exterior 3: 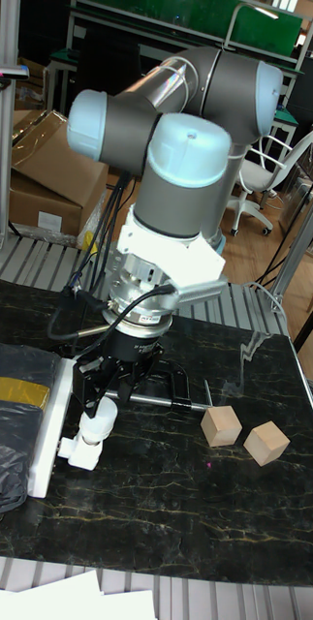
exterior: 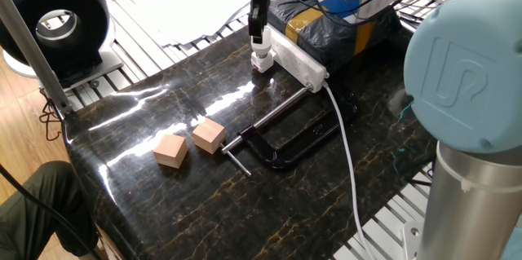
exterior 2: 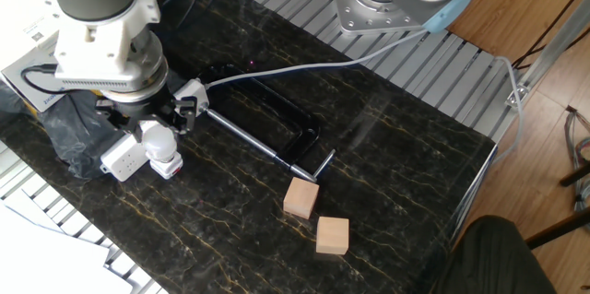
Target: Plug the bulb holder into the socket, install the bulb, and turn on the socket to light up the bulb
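Nearest us on the dark marbled bench (exterior: pixel 163 203) we note two tan wooden cubes (exterior: pixel 170 151), then a black metal C-clamp (exterior: pixel 281 139). Beyond, the small white cube-shaped bulb holder (exterior: pixel 262 63) sits plugged into the end of the long white power-strip socket (exterior: pixel 298 58). The small white globe bulb (exterior 2: pixel 159 139) stands in the holder, gripped by the closed hand (exterior 2: pixel 155 132).

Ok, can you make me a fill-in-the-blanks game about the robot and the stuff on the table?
1. The gripper is around the white ____.
2. There are ____ wooden cubes on the table.
3. The black clamp lies between the cubes and the white ____.
4. The bulb sits on top of the bulb ____.

Missing words: bulb; two; socket; holder
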